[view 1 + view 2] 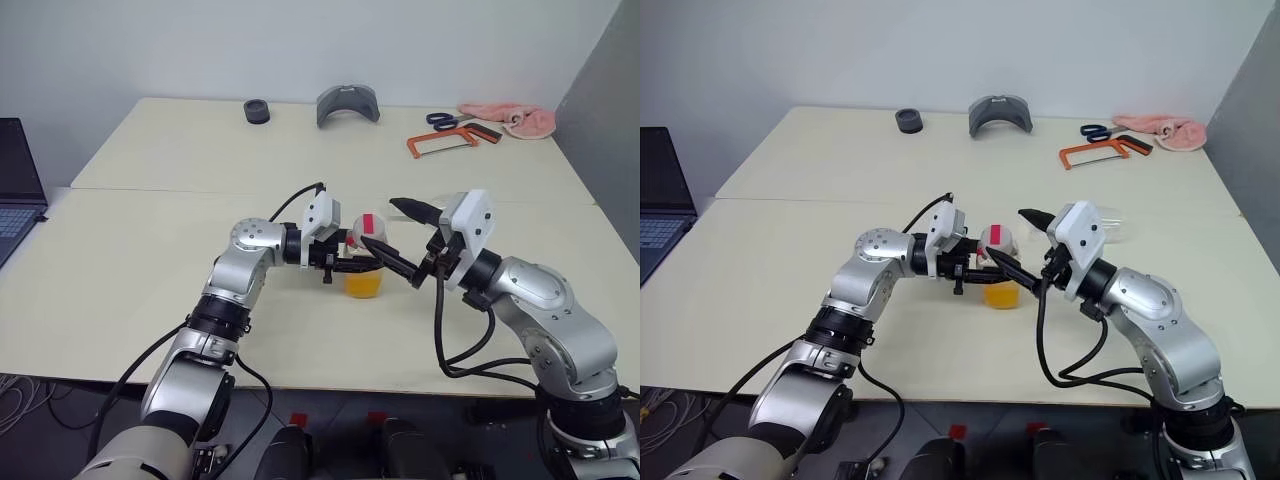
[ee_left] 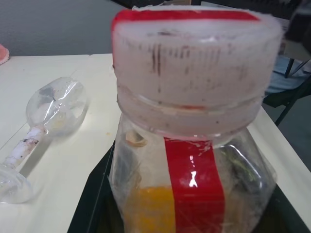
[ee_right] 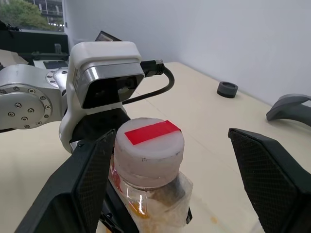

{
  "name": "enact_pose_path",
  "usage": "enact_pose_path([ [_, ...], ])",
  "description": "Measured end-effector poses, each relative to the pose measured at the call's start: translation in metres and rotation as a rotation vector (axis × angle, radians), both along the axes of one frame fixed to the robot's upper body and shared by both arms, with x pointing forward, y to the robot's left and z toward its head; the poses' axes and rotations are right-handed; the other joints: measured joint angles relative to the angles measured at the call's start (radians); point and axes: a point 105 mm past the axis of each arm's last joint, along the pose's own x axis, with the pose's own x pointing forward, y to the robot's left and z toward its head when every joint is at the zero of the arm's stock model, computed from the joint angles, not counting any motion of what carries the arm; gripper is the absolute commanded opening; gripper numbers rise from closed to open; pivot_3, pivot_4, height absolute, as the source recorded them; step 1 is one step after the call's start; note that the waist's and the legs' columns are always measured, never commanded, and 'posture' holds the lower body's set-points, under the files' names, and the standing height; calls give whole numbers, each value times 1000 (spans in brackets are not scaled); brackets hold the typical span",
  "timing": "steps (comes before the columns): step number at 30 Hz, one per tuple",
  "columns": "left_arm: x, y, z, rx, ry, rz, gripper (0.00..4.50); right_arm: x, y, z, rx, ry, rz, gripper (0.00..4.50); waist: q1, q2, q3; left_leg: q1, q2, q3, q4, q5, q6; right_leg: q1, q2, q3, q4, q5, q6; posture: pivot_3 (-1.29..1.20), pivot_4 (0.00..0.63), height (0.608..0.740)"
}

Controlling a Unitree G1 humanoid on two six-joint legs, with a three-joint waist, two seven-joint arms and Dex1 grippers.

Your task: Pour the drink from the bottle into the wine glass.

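Observation:
My left gripper (image 1: pixel 350 262) is shut on the body of the bottle (image 1: pixel 364 268), holding it upright just above the table. The bottle is clear plastic with a red label stripe (image 2: pixel 194 184) and a white cap (image 3: pixel 149 145) marked red. The orange drink (image 1: pixel 364 285) fills its lower part. My right gripper (image 1: pixel 401 238) is open, with one black finger on each side of the cap and not touching it. The wine glass (image 2: pixel 51 114) lies on its side on the table behind the bottle, and a part of it (image 1: pixel 1122 224) shows past my right wrist.
At the table's far edge lie a black round piece (image 1: pixel 257 111), a grey curved part (image 1: pixel 348 104), an orange hacksaw (image 1: pixel 450 143), scissors (image 1: pixel 447 120) and a pink cloth (image 1: pixel 512 118). A laptop (image 1: pixel 15 190) sits at the far left. A seam crosses the table (image 1: pixel 150 230).

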Motion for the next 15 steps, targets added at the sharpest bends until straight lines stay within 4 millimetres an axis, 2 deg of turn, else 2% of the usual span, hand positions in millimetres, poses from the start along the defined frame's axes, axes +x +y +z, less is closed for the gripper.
enact_pose_path([
  [7, 2, 3, -1, 6, 3, 14, 1733, 0, -7, -1, -28, -5, -14, 3952, 0, 0, 0, -1, 0, -1, 1, 0, 0, 0, 0, -1, 0, 0, 0, 0, 150, 740],
  [11, 2, 6, 1, 3, -10, 13, 1733, 3, -24, -5, -49, 14, -70, 3952, 2, 0, 0, -3, 0, -2, 2, 0, 0, 0, 0, -2, 0, 0, 0, 0, 150, 740],
  [15, 2, 5, 1, 1, -17, 9, 1733, -2, -24, -3, -40, 40, -30, 3952, 1, 0, 0, -2, 0, -2, 2, 0, 0, 0, 0, -2, 0, 0, 0, 0, 150, 740],
])
